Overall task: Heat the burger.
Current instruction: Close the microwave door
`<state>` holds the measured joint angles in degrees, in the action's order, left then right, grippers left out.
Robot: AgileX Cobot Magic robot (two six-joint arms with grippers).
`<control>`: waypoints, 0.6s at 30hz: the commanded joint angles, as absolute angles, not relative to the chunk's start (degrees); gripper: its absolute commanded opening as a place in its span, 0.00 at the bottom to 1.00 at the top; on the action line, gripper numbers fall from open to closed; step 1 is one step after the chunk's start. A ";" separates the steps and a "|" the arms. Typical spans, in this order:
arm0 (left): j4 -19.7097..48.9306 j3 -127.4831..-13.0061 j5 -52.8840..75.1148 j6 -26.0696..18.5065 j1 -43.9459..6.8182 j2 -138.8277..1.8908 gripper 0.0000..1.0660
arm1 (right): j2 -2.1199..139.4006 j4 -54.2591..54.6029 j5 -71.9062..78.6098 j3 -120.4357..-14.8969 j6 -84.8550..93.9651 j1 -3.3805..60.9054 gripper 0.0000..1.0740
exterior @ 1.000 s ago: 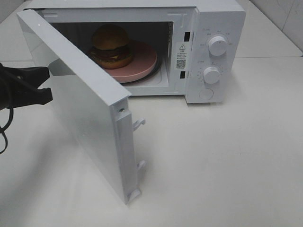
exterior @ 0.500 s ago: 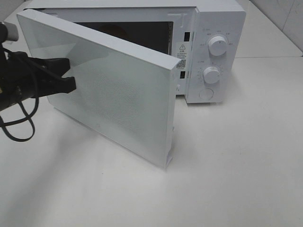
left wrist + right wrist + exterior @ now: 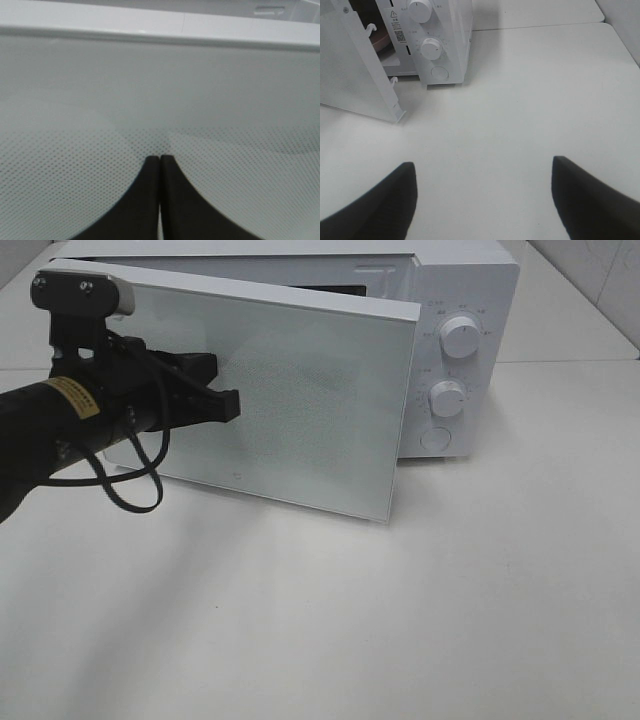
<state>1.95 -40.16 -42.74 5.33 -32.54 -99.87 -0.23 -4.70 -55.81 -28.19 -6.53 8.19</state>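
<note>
White microwave door nearly closed; left hand pressed together against it, right hand spread, empty. Burger hidden; probably soft, grip low, gently.

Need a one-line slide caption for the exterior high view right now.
Shut left gripper against the front of the white microwave door, which stands ajar, almost closed.

The door covers the cavity of the microwave across the centre of the high view; the burger cannot be seen in any view. In my right wrist view, upper left, only a sliver of a pink plate shows past the door edge. The bottom edge cuts off my right pincer and my left pincer. Lettering around the dials is too small to read.
</note>
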 commanded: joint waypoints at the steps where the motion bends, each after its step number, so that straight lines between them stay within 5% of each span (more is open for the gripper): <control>1: 5.79 -43.77 -41.54 2.98 -34.15 -101.47 0.00 | -1.95 -4.87 -55.00 -28.30 -6.82 7.79 0.69; 10: 14.67 -53.40 -39.30 -4.53 -38.79 -107.49 0.00 | -1.95 -4.87 -55.00 -28.30 -6.82 7.79 0.69; 18: 17.42 -59.07 -37.64 -6.88 -40.51 -111.15 0.00 | -1.95 -4.87 -55.00 -28.30 -6.82 7.79 0.69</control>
<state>15.99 -58.10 -36.96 -6.47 -40.62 -111.10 -0.23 -4.70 -55.81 -28.19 -6.53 8.19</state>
